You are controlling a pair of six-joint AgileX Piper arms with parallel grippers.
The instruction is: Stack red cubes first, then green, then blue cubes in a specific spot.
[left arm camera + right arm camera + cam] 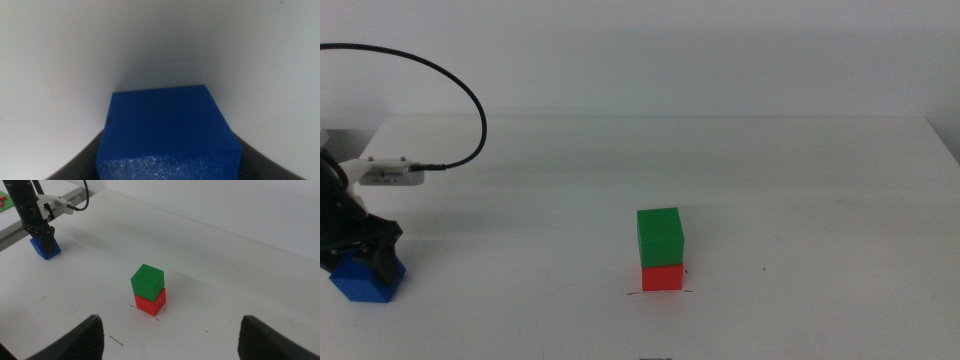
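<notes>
1. Tabletop [800, 170]: white, bare between the far left edge and the stack near centre; nothing stands in the way.
2. Left tool [365, 262]: far left, jaws set around the blue cube [364, 282], which sits low at the tabletop; contact looks likely.
3. Right tool [170, 337]: jaws wide apart, empty, waiting.
4. Green cube [660, 236] sits on red cube [662, 277], on the marked line [636, 293]; the stack lies well to the blue cube's right.

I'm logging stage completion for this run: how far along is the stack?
Done: the green cube sits on the red cube at the marked line. In hand: the left claw grips the blue cube at the table's left side. Left: carry blue over, set it on green. The right claw waits open.
</notes>
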